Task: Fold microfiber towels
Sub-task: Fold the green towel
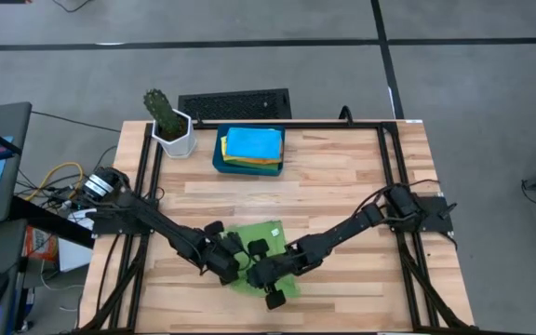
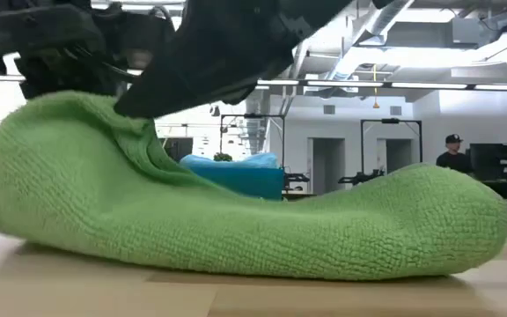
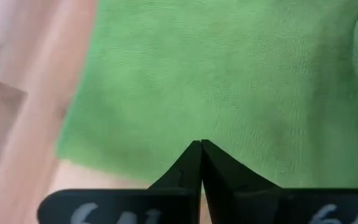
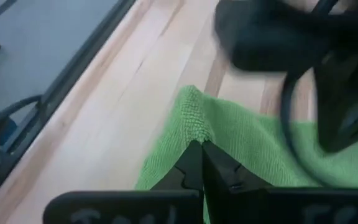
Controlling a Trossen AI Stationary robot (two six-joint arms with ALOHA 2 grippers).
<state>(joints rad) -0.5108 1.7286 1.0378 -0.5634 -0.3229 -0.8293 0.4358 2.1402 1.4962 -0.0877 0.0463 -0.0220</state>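
A green microfiber towel point(image 1: 268, 234) lies on the wooden table near its front edge, humped up at one side in the low view point(image 2: 69, 150). My right gripper point(image 4: 202, 144) reaches in from the right and is shut on the towel. My left gripper point(image 3: 201, 144) comes from the left, beside the right one point(image 1: 234, 268). It is shut over the flat green cloth point(image 3: 229, 74), with nothing showing between its fingers. Folded towels, a sky-blue one point(image 1: 252, 142) on top, lie in the dark teal tray point(image 1: 220, 160) at the back. My left gripper's shut tips stand over the towel's flat part; whether they touch it I cannot tell. My right gripper pinches a puckered bit of the towel by a corner point(image 4: 194, 121) between its two fingers, slanting down from the table's right. That part is raised point(image 2: 143, 123); the rest lies on the table.
A potted cactus point(image 1: 168, 126) stands at the far left corner, beside the tray. A black keyboard point(image 1: 235, 102) lies beyond the far edge. Black frame rails point(image 1: 389, 186) run along both table sides. A person point(image 2: 452, 154) stands far off in the room.
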